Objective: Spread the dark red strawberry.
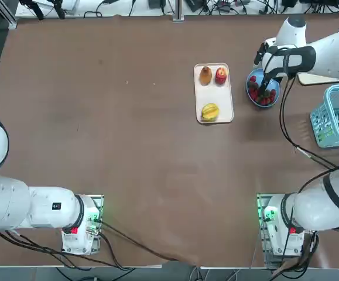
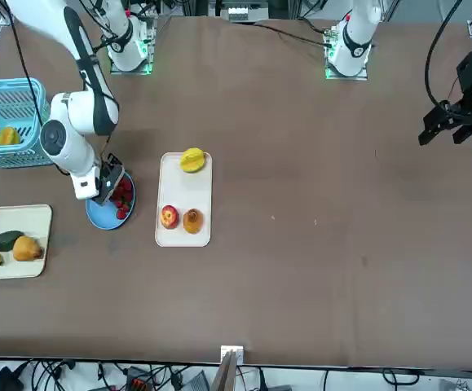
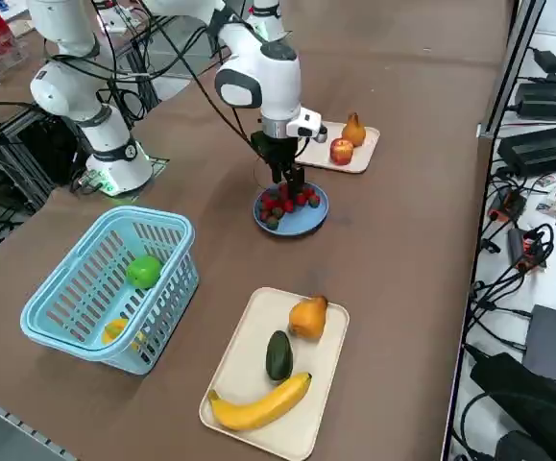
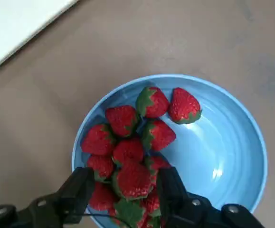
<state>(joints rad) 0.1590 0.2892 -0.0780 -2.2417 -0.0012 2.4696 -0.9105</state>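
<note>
The dark red strawberries lie heaped against one side of a shallow blue bowl, whose other half is bare. From above, the strawberries and bowl sit right of the fruit tray. My right gripper points down into the heap, open, with one finger on each side of several strawberries in the pile. The side view shows the gripper low over the strawberries in the bowl. From the front, the gripper hides part of the strawberries.
A white tray left of the bowl holds a pear, a red-yellow apple and a yellow fruit. A blue basket with a green and a yellow fruit stands near. A second tray carries a banana, an avocado and a pear.
</note>
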